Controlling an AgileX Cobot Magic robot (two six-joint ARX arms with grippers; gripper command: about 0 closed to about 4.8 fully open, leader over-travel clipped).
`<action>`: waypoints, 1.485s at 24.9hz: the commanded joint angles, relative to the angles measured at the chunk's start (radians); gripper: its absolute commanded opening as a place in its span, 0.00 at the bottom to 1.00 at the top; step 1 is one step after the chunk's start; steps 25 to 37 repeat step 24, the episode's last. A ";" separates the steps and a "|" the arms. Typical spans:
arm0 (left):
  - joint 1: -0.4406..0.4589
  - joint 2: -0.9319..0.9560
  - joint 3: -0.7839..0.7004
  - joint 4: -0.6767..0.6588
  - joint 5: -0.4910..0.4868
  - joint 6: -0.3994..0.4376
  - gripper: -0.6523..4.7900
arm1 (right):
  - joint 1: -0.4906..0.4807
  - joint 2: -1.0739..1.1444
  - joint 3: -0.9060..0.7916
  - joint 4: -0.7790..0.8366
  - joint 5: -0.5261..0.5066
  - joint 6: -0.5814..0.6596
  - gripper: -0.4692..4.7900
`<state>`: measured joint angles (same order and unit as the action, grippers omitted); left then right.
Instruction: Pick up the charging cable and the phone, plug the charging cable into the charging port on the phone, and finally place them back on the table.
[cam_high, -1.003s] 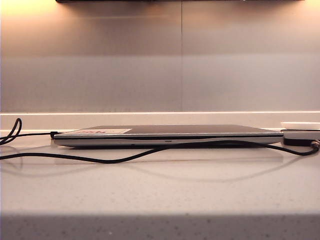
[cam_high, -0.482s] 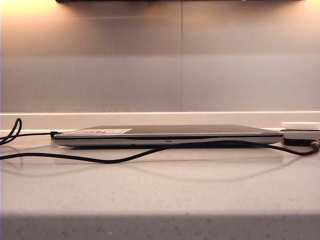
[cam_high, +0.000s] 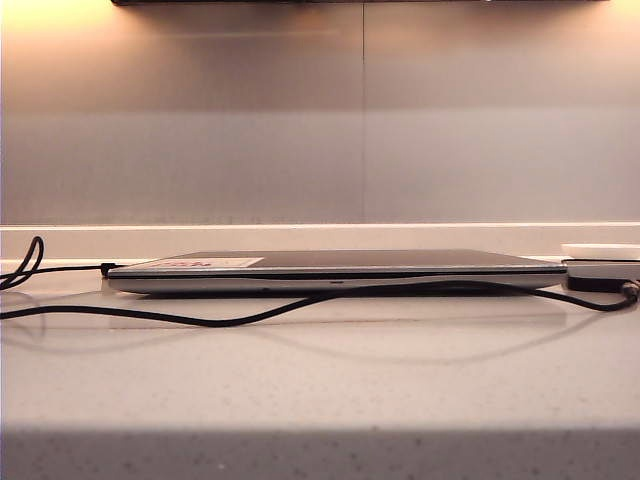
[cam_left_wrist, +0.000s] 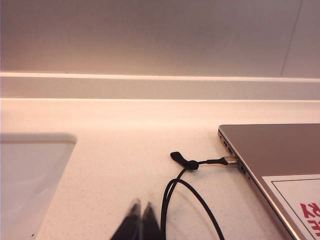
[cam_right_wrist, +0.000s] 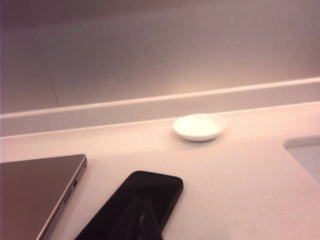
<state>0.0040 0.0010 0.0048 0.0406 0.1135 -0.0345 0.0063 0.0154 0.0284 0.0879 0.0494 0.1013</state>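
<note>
The charging cable (cam_high: 250, 318) snakes across the table (cam_high: 320, 390) in front of the laptop. Its right end lies at the phone (cam_high: 595, 284), and I cannot tell whether it is plugged in. The phone (cam_right_wrist: 145, 192) is a flat black slab lying on the table beside the laptop's corner. My right gripper (cam_right_wrist: 141, 200) hovers over it, shut with nothing between its fingers. My left gripper (cam_left_wrist: 142, 205) is shut and empty above the table (cam_left_wrist: 100, 150), just beside black cable strands (cam_left_wrist: 167, 200). Neither gripper shows in the exterior view.
A closed silver-grey laptop (cam_high: 330, 268) lies across the middle. The black charging cable (cam_left_wrist: 220, 161) is plugged into the laptop's (cam_left_wrist: 280, 150) side port. A white dish (cam_right_wrist: 200, 126) stands near the back wall. A sink recess (cam_left_wrist: 30, 175) opens at the counter's edge.
</note>
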 joint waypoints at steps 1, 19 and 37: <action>0.000 0.001 0.004 0.013 0.003 0.000 0.11 | 0.000 -0.016 -0.023 0.019 0.000 0.002 0.09; 0.000 0.001 0.004 0.013 0.003 0.000 0.11 | 0.001 -0.016 -0.024 0.013 0.001 0.002 0.09; 0.000 0.001 0.004 0.013 0.003 0.000 0.11 | 0.001 -0.016 -0.024 0.013 0.001 0.002 0.09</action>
